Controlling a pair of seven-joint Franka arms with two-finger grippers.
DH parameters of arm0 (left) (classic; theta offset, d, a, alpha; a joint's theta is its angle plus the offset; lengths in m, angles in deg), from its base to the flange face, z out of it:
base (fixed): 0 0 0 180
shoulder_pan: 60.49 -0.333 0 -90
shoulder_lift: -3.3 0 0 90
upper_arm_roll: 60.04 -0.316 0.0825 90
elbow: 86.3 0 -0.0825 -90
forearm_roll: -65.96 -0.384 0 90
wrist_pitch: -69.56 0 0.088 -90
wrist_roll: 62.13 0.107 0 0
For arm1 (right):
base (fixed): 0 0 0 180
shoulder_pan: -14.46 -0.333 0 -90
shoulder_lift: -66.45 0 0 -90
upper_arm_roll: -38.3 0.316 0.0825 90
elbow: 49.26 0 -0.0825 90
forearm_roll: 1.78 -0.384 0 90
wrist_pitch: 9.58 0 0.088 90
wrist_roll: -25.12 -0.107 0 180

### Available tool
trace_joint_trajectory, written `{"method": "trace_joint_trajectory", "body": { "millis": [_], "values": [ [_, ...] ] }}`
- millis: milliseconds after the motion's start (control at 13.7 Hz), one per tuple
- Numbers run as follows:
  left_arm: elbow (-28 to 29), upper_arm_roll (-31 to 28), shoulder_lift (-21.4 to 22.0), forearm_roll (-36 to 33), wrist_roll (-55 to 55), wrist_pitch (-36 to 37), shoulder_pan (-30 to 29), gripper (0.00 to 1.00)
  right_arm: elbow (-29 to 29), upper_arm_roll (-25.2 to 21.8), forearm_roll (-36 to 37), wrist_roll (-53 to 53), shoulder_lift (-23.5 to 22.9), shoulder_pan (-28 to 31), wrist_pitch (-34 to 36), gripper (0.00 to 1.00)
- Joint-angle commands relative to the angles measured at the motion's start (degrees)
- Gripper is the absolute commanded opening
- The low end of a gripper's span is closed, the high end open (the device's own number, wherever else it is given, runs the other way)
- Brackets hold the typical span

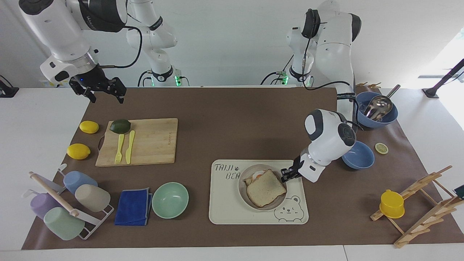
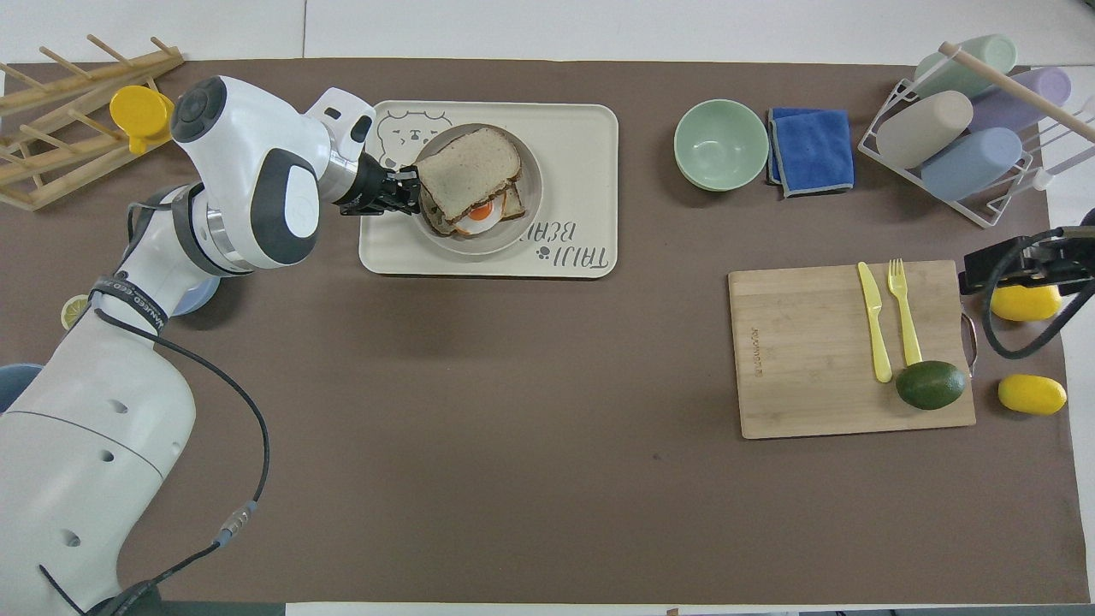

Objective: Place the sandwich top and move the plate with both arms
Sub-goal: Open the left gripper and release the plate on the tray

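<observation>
At my left gripper (image 1: 285,174), the fingers are clenched on the rim of the plate (image 1: 243,191), which sits low over or on the bear tray (image 1: 224,210); I cannot tell which. The sandwich top (image 1: 265,188) lies askew on the egg slice (image 2: 483,214), just past the fingertips. A tilt on release could slide it off. My right gripper (image 1: 105,88) waits, fingers spread, over the table edge near the avocado (image 1: 120,125).
</observation>
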Motion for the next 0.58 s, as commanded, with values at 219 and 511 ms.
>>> {"method": "trace_joint_trajectory", "body": {
  "millis": [219, 511],
  "values": [
    [0.26, -0.19, 2.47, -0.69, 1.83, 1.06, -1.93, 1.00, -0.16, 0.12, -1.52, 1.55, 0.10, 0.64, 0.19, 1.00],
    [3.94, -1.41, 14.40, -1.12, 1.22, 6.75, -6.42, 1.00, -0.16, 0.12, -1.52, 1.55, 0.10, 0.64, 0.19, 1.00]
  ]
}}
